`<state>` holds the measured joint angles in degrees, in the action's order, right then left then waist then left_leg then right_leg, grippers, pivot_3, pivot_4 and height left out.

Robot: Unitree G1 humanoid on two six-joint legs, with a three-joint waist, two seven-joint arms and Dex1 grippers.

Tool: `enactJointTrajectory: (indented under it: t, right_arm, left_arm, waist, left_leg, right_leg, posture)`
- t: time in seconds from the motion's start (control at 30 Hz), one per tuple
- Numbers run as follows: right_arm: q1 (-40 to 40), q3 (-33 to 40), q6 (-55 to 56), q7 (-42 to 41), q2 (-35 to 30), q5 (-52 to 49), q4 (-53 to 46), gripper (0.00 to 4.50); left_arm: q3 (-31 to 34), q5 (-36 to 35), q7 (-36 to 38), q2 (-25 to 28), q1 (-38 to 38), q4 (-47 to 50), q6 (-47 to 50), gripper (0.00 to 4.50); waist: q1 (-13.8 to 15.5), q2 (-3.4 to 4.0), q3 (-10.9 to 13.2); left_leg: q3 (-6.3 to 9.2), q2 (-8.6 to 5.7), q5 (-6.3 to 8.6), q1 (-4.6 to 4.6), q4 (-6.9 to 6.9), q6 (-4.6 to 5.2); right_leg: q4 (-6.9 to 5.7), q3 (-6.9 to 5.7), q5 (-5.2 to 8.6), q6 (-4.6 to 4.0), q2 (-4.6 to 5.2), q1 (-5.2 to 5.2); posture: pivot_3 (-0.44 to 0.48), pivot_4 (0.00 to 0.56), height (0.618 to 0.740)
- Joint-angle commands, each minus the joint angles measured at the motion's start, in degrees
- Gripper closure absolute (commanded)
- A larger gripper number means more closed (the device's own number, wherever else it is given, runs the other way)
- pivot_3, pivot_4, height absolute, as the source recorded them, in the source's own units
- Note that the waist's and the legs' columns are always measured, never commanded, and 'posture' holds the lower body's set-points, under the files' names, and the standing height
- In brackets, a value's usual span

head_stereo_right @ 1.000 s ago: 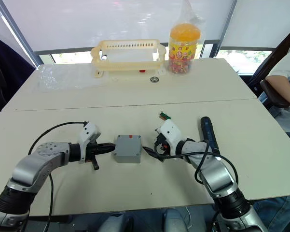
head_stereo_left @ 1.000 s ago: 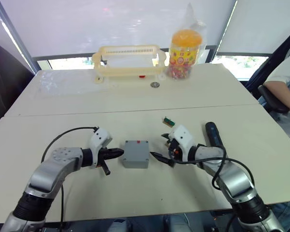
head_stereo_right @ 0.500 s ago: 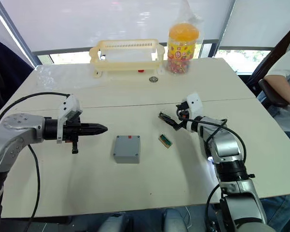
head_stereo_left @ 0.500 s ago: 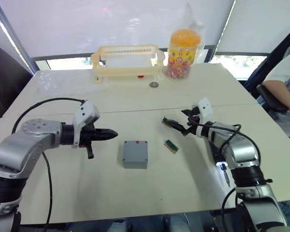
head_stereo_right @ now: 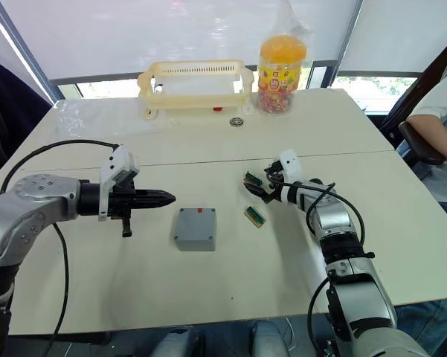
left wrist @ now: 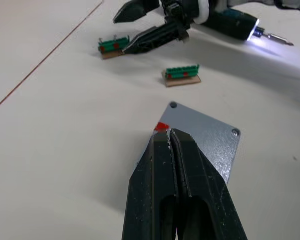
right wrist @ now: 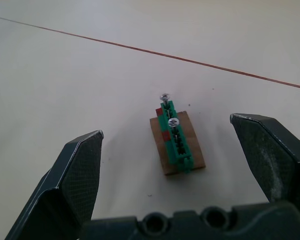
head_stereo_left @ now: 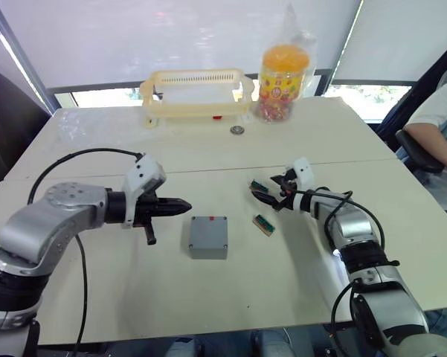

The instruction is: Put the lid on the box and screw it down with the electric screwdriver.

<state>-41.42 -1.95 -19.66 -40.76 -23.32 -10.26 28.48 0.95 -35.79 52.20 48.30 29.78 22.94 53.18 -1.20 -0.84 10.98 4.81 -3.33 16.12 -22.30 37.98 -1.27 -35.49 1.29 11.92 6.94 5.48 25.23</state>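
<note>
Fingers of our left gripper (left wrist: 170,134) are pressed together with nothing between them, hovering above the table and pointing toward the box (head_stereo_left: 209,236), whose edge with the small red mark sits just past the tips in the left wrist view. We see the lid (left wrist: 202,137) lying flat on top of the box, grey, with screw holes showing at its corners.

Our right gripper (right wrist: 172,150) is spread wide and holds nothing. Between its two dark fingers (right wrist: 75,175), a little beyond them, lies a small brown strip with a green holder (right wrist: 174,140) carrying two screws upright; the fingers do not touch it. In the head views this gripper (head_stereo_right: 262,188) reaches toward that strip (head_stereo_right: 251,178) at the middle of the table, to the right of the box.

A second strip with a green holder (head_stereo_left: 264,224) lies nearer the box, between it and our right arm. The electric screwdriver (left wrist: 237,27) lies on the table beside our right forearm, its bit (left wrist: 277,39) pointing away and its tip light on, throwing a bright patch on the tabletop.

Farther back stands a cream basket (head_stereo_left: 197,93), an orange-lidded jar of sweets (head_stereo_left: 284,74) beside it, and a small round object (head_stereo_left: 238,130) in front of them. A person's arm (head_stereo_left: 439,123) shows at the right edge.
</note>
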Motion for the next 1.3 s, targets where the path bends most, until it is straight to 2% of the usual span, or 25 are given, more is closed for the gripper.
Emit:
enactJointTrajectory:
  t: [0.03, 0.17, 0.2, 0.27, 0.4, 0.7, 0.8, 0.83, 0.87, 1.3]
  right_arm:
    - [-2.5, 0.7, 2.2, 0.2, 0.9, 0.1, 0.3, 0.04]
    - [-3.3, 0.5, 4.0, 0.7, 1.9, 1.0, 2.7, 0.04]
    - [-3.5, 0.4, 4.4, 0.7, 2.0, 1.2, 3.3, 0.26]
    - [-3.9, 0.4, 4.9, 0.9, 2.3, 1.6, 4.3, 0.81]
    - [-4.6, 0.3, 5.6, 1.1, 2.6, 2.4, 5.9, 2.84]
    - [-5.6, 0.4, 7.2, 1.5, 2.9, 3.3, 8.8, 2.84]
    - [-5.6, 0.3, 7.6, 1.6, 3.0, 3.7, 9.4, 3.75]
    - [-5.6, 0.3, 7.6, 1.6, 3.0, 3.7, 9.4, 4.26]
    - [-5.6, 0.3, 7.7, 1.7, 3.2, 3.7, 9.4, 4.42]
    - [-5.3, 0.8, 6.6, 1.4, 2.9, 3.2, 8.0, 4.42]
  left_arm:
    - [1.6, -0.2, -1.6, -0.9, 0.0, 0.4, -0.8, 4.50]
    - [1.2, 0.2, -2.8, -2.0, -1.2, 0.1, -1.4, 4.50]
    - [1.1, 0.3, -3.0, -2.1, -1.6, 0.2, -1.5, 4.50]
    - [1.2, 0.3, -3.3, -2.2, -2.2, 0.5, -1.7, 4.50]
    - [1.5, 0.3, -3.7, -2.3, -2.8, 0.3, -1.9, 4.50]
    - [1.0, 0.6, -4.6, -2.7, -3.7, 0.0, -3.1, 4.50]
    - [0.8, 0.7, -4.8, -2.9, -3.9, -0.2, -3.5, 4.50]
    - [0.8, 0.8, -4.9, -2.9, -4.0, -0.2, -3.6, 4.50]
    - [0.8, 0.8, -4.9, -2.9, -4.1, -0.2, -3.7, 4.50]
    - [0.7, 1.2, -5.0, -3.4, -4.4, -0.7, -4.2, 4.50]
  waist:
    - [0.0, 0.00, 0.0]
    - [-0.1, 0.00, 0.0]
    - [-0.1, 0.00, 0.0]
    - [0.0, 0.00, 0.0]
    - [0.0, 0.00, 0.0]
    - [0.0, 0.00, 0.0]
    - [0.0, 0.00, 0.0]
    - [0.0, 0.00, 0.0]
    - [0.0, 0.00, 0.0]
    - [0.0, 0.00, 0.0]
  left_leg:
    - [0.01, 0.00, 0.00, 0.00, 0.00, -0.01]
    - [0.01, -0.01, -0.01, 0.00, 0.00, -0.02]
    - [0.02, -0.01, -0.02, 0.00, 0.00, -0.03]
    - [0.01, -0.01, -0.02, 0.00, 0.00, -0.04]
    - [0.02, -0.01, -0.03, 0.00, 0.00, -0.05]
    - [0.02, -0.01, -0.04, 0.00, 0.00, -0.07]
    - [0.02, -0.01, -0.04, 0.00, 0.00, -0.07]
    - [0.02, -0.01, -0.04, 0.00, 0.00, -0.07]
    - [0.02, -0.01, -0.04, 0.00, 0.00, -0.07]
    - [0.02, -0.01, -0.04, 0.00, 0.00, -0.08]
  right_leg:
    - [0.00, 0.00, 0.00, 0.00, 0.00, 0.00]
    - [-0.03, 0.00, 0.00, 0.00, -0.02, 0.02]
    - [-0.04, 0.00, 0.00, 0.00, -0.02, 0.03]
    - [-0.04, 0.01, 0.00, 0.00, -0.02, 0.03]
    - [-0.04, 0.02, 0.00, -0.01, -0.02, 0.02]
    - [-0.04, 0.02, -0.01, -0.01, -0.02, 0.03]
    - [-0.04, 0.02, -0.01, -0.01, -0.02, 0.03]
    - [-0.04, 0.02, -0.01, -0.02, -0.02, 0.03]
    - [-0.05, 0.02, -0.01, -0.01, -0.02, 0.03]
    - [-0.05, 0.02, -0.01, -0.02, -0.02, 0.03]
  posture:
    - [0.000, 0.150, 0.740]
    - [0.000, 0.150, 0.740]
    - [0.000, 0.150, 0.740]
    - [0.000, 0.150, 0.740]
    - [0.000, 0.150, 0.740]
    - [0.000, 0.150, 0.740]
    - [0.000, 0.150, 0.740]
    - [0.000, 0.150, 0.740]
    - [0.000, 0.150, 0.740]
    - [0.000, 0.150, 0.740]
